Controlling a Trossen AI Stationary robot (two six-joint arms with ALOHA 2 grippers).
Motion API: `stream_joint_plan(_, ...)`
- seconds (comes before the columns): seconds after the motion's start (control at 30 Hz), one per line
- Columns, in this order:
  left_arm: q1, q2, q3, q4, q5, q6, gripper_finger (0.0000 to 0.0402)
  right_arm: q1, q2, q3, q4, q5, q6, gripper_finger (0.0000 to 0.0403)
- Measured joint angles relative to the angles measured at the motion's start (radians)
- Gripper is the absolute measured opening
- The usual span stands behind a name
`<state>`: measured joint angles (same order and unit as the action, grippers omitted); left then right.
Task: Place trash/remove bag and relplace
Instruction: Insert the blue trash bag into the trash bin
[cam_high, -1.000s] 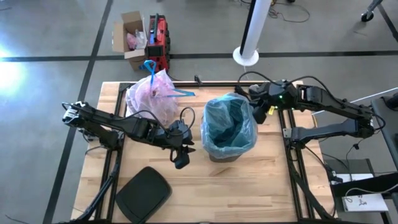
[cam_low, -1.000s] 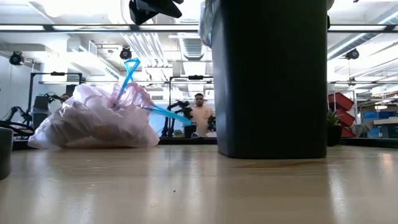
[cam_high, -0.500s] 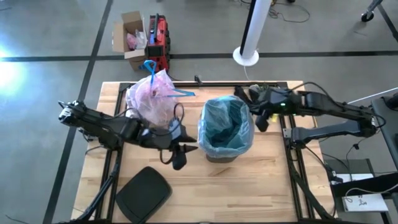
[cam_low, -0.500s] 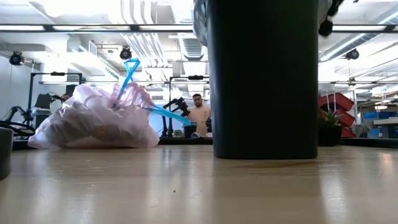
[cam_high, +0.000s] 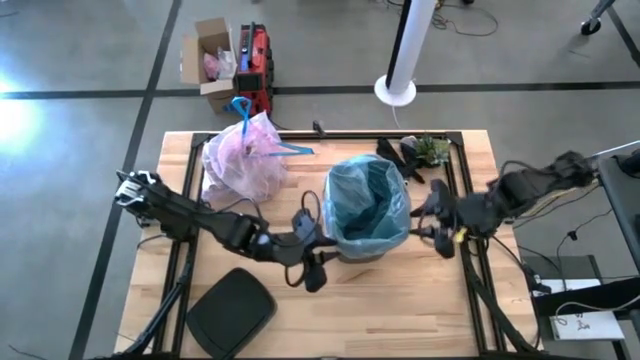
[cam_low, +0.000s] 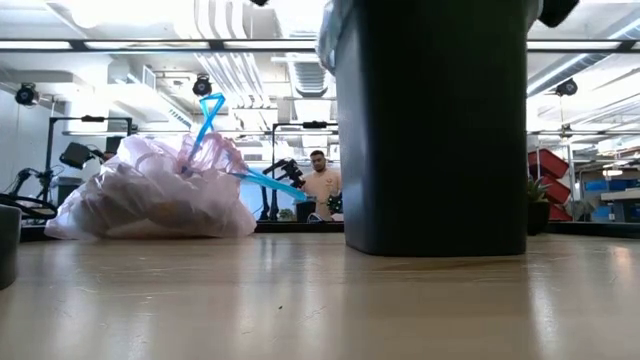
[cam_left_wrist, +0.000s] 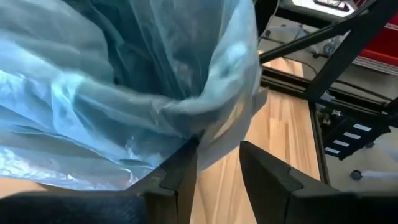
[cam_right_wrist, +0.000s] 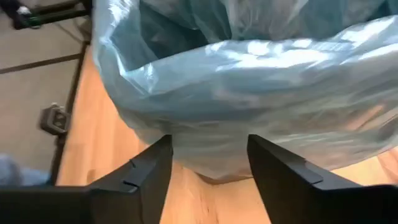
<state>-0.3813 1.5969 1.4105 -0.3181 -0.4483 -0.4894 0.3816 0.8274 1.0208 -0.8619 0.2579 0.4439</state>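
At the near left side of the dark round bin (cam_high: 352, 250), the left gripper (cam_high: 318, 262) is held up high, and its two dark fingers (cam_left_wrist: 177, 177) have a gap between them. The thin see-through light blue plastic liner (cam_high: 368, 200) that hangs over the bin's rim drops right down to those fingers, but I cannot tell if they pinch it or only touch it. On the other side of the bin, the right gripper (cam_high: 428, 218) points at the blue liner with its fingers (cam_right_wrist: 152, 171) spread apart. The liner bulges just in front of them and they hold nothing. The bin stands in the middle of the light wooden table (cam_high: 400, 310), between the two arms. The tied pinkish-white plastic bag with a blue drawstring (cam_high: 245, 158) lies at the far left part of the table, well apart from both grippers. It is full and lumpy. A flat black lid with round corners (cam_high: 230, 312) lies at the near left corner. Some small black and green bits (cam_high: 418, 152) lie at the far edge behind the bin. Past the table, on the floor, there is an open cardboard box (cam_high: 208, 60), a red case (cam_high: 256, 68) and a white pole on a round base (cam_high: 397, 88). In the low view the bin fills the middle, and a person (cam_low: 322, 186) sits far back in the room.
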Motion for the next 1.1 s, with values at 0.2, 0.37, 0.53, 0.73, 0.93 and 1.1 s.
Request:
stream_joint_plan(0.2, -0.002, 0.049, 0.000, 0.000, -0.015, -0.035, 0.0110, 0.150, 0.061, -0.115, 0.117, 0.232, 0.081, 0.0236)
stream_joint_plan(0.37, -0.006, 0.032, 0.002, -0.127, -0.043, -0.063, 0.0114, 0.155, 0.130, -0.152, 0.144, 0.244, 0.082, 0.0262)
stream_joint_plan(0.53, -0.058, -0.031, 0.117, -0.404, -0.158, -0.123, 0.0108, 0.164, 0.121, -0.113, 0.135, 0.241, 0.060, 0.0289)
stream_joint_plan(0.73, -0.106, -0.049, 0.231, -0.615, -0.250, -0.199, 0.0109, 0.164, 0.096, -0.097, 0.074, 0.244, 0.028, 0.0308)
stream_joint_plan(0.93, -0.149, -0.062, 0.235, -0.755, -0.159, -0.344, 0.0108, 0.103, 0.166, -0.102, 0.160, 0.266, -0.120, 0.0304)
stream_joint_plan(1.1, -0.212, -0.062, 0.221, -0.874, 0.120, -0.526, 0.0117, 0.063, 0.236, -0.098, 0.218, 0.259, -0.172, 0.0303)
